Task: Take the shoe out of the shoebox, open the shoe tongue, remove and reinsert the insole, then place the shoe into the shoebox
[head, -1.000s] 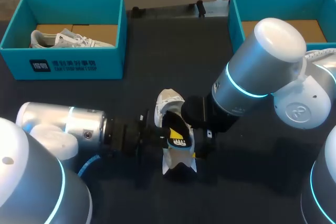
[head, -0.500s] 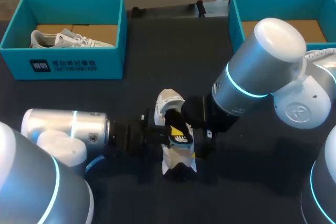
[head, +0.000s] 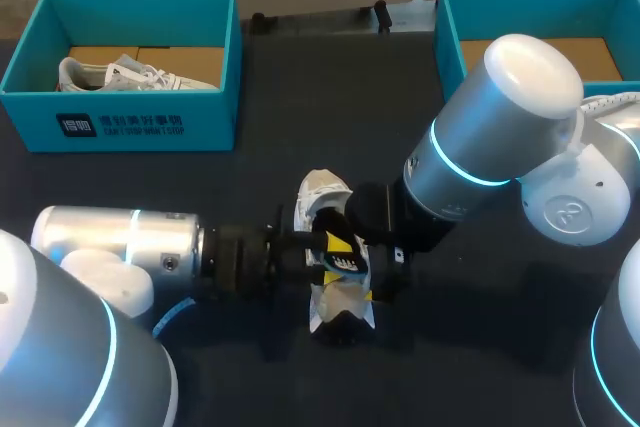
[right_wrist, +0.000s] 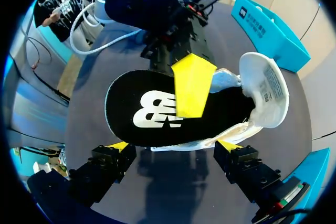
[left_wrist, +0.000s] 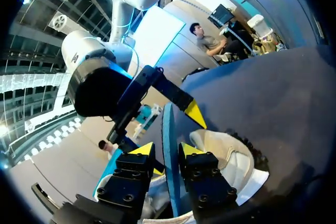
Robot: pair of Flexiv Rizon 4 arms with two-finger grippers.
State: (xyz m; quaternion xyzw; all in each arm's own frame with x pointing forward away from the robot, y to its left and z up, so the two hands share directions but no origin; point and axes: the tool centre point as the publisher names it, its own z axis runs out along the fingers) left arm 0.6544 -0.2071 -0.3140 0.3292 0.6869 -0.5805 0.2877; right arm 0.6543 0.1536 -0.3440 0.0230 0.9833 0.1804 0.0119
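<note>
**Desk:** What sits at the far left?

**Photographer:** A teal shoebox (head: 120,127) stands on the dark table (head: 330,97), with a white sneaker (head: 130,74) lying inside it.

**Desk:** And the left arm?

**Photographer:** The left arm (head: 120,242) comes in low from the near left. The left gripper (left_wrist: 167,151) is clamped on a black insole (right_wrist: 152,114) that bears a white logo. The left wrist view shows the insole edge-on between the two yellow tips. The right wrist view shows one yellow finger flat on its upper face.

**Desk:** Where is the shoe?

**Photographer:** The white shoe (head: 322,197) lies at the middle of the table, outside both boxes, between the two grippers. Its tongue (right_wrist: 265,85) is folded back and out at the far end. The insole lies along the opening, lifted partly above it.

**Desk:** The right side?

**Photographer:** The right gripper (right_wrist: 173,145) sits just beside the shoe with its jaws wide apart, one tip toward each end. Whether either tip touches the shoe cannot be told. The right arm (head: 500,137) reaches in from the right. At the far right stands a second shoebox (head: 447,37), also teal, with its brown floor showing.
</note>
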